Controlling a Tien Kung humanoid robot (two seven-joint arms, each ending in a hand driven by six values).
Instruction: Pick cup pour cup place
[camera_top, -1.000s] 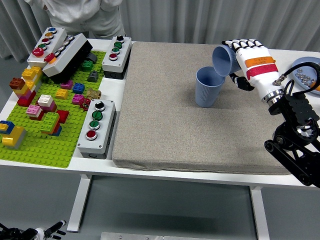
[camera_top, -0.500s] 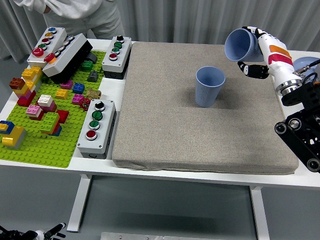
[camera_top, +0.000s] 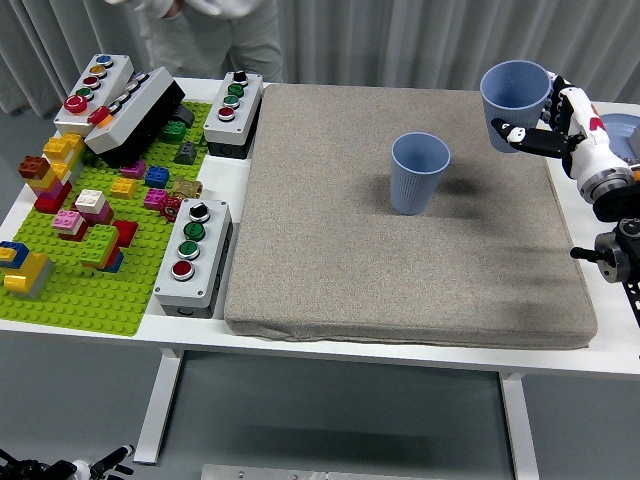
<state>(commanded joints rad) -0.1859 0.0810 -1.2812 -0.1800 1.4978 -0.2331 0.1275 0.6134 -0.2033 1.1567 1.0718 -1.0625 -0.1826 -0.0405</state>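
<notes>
A blue ribbed cup (camera_top: 419, 174) stands upright on the grey mat (camera_top: 400, 260), right of its middle. A second blue cup (camera_top: 515, 102) is held upright in the air over the mat's far right edge, with my right hand (camera_top: 548, 125) shut on it from the right. The hand's black fingers (camera_top: 522, 134) wrap the cup's lower side. The held cup is apart from the standing one, up and to its right. Neither cup's contents show. My left hand shows at the bottom left corner of the view.
A green baseplate (camera_top: 90, 290) with several coloured bricks lies at the left. Grey button boxes (camera_top: 192, 255) (camera_top: 235, 112) (camera_top: 95, 88) stand beside it. A blue dish (camera_top: 622, 132) sits at the far right edge. A person in white (camera_top: 200, 30) stands at the far left.
My right hand has turned the held cup from tipped over the standing cup back to upright and carried it away to the right. The person has shifted at the far side.
</notes>
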